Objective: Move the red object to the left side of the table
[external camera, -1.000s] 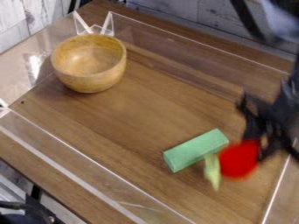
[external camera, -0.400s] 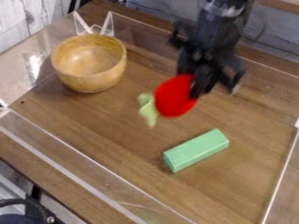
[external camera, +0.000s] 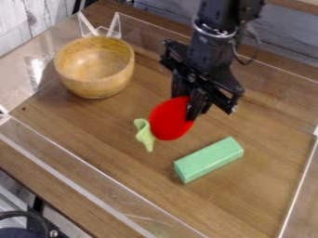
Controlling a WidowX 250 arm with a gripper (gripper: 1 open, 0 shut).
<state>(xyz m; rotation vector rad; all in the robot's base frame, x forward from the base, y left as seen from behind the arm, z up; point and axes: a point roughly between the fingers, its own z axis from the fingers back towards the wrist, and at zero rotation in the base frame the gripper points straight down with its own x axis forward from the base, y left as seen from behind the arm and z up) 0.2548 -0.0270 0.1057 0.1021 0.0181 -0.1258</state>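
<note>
brown tabletop: fingers partly open, closed around the red strawberry.

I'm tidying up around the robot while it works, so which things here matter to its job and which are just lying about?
Part of the job:
- red toy strawberry
- claw, holding it
- table

Just lying about:
- green block
- round wooden bowl
</note>
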